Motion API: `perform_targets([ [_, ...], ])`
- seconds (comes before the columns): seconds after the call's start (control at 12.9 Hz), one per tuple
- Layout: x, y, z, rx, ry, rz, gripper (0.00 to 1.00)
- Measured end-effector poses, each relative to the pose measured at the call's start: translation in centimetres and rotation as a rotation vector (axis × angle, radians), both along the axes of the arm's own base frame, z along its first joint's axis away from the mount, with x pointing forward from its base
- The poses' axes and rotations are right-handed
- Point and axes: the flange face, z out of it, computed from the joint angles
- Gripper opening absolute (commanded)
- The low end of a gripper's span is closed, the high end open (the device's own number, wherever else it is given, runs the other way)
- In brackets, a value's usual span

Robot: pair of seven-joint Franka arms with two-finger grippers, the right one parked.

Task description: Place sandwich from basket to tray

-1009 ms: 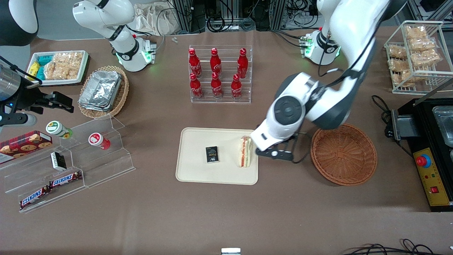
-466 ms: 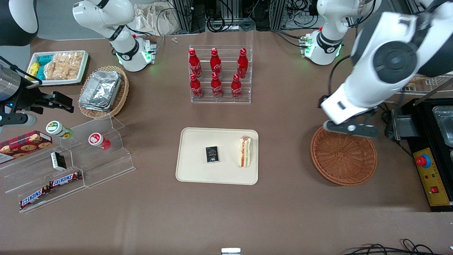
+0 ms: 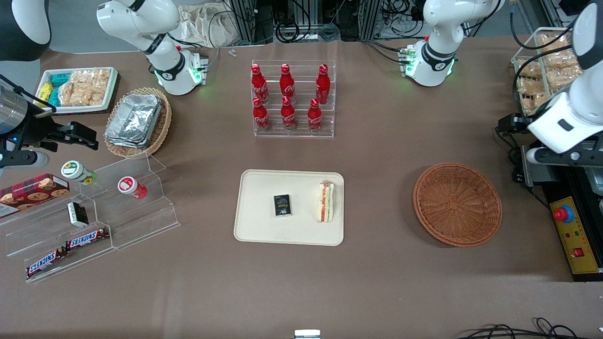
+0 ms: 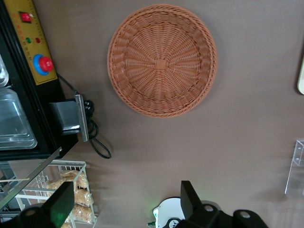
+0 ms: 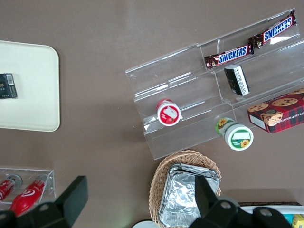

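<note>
The sandwich (image 3: 326,202) lies on the cream-beige tray (image 3: 259,228), near the tray edge that faces the basket, with its orange and green filling showing. The round reddish-brown basket (image 3: 457,205) is empty; it also shows in the left wrist view (image 4: 162,60). My left arm's gripper (image 3: 563,157) hangs high above the table's working-arm end, past the basket and over the black machine. Its fingers (image 4: 61,205) stand wide open with nothing between them.
A small black box (image 3: 282,205) lies on the tray beside the sandwich. A clear rack of red bottles (image 3: 292,99) stands farther from the camera. A wire rack of snack bags (image 3: 551,70) and a black machine with a red button (image 3: 564,214) stand near the gripper.
The gripper has moved from beside the sandwich at the tray, across the basket, to the working arm's end of the table, rising. The sandwich stays on the tray.
</note>
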Motion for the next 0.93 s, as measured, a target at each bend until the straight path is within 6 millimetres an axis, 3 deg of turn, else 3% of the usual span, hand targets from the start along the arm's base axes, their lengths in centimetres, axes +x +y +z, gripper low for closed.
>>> perform_targets([
  [0.23,-0.3,1.7,0.7,-0.016,-0.011,0.036,1.0],
  [0.47,-1.0,4.6,2.2,-0.059,-0.039,0.1,1.0],
  [0.93,-1.5,5.7,2.4,-0.071,-0.041,0.151,1.0],
])
